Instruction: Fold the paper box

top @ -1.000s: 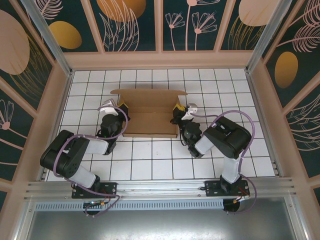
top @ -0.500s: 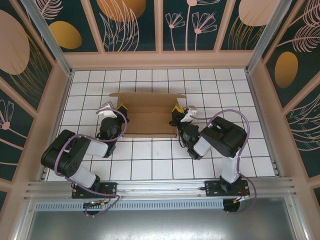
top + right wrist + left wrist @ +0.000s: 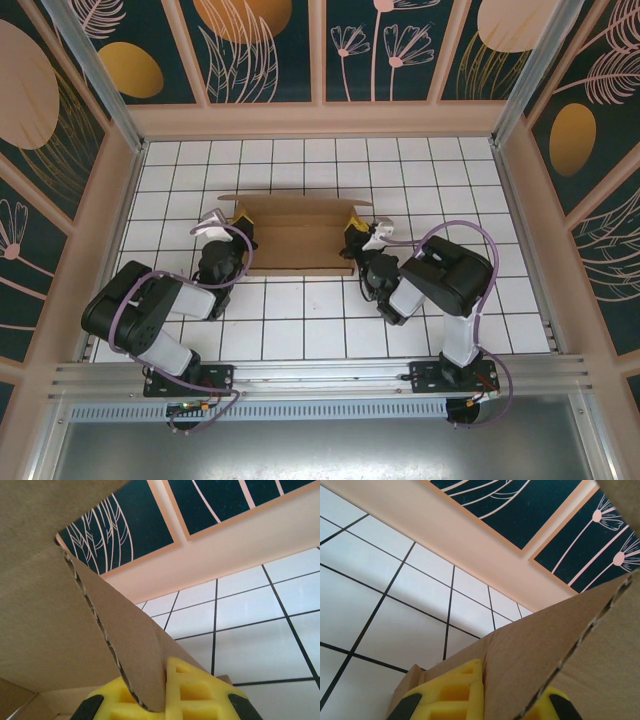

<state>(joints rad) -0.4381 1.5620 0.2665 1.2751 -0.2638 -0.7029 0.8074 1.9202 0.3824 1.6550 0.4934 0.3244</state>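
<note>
The paper box (image 3: 298, 235) lies on the white-tiled surface (image 3: 300, 320), between my arms. My left jaws are clamped on its left end flap and my right jaws on its right flap, with the corrugated edges pinched between the yellow pads (image 3: 455, 695).

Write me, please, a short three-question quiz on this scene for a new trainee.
1. True or false: the left gripper hangs open above the paper box.
2. Which part of the box does the right gripper pinch? A) its left end B) its right end C) the middle of its near wall
3. Fill in: the finger pads are ____ in colour.

Key: 1 false, it is shut on the cardboard; 2 B; 3 yellow.
</note>
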